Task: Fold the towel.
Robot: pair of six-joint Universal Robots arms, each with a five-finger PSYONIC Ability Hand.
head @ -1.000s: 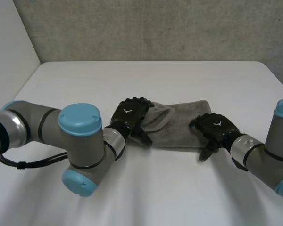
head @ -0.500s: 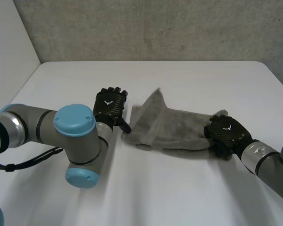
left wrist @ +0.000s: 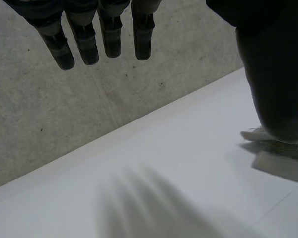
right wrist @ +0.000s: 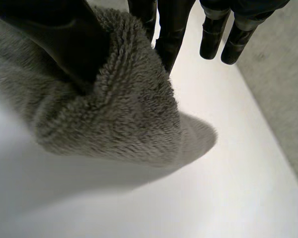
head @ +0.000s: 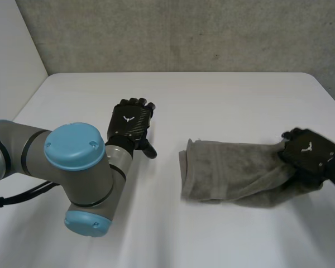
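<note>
Right hand (head: 308, 153) pinches towel (head: 234, 176) end
Left hand (head: 131, 124) hangs straight-fingered, empty; best pin the free end flat before folding.

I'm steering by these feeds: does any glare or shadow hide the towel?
Head view: even light, no glare on the table; the grey towel stands out plainly against it. Right wrist view: the towel, pinched in the right hand, throws a soft shadow on the table beneath, hiding nothing. Left wrist view: no glare on the table beyond the left hand.
</note>
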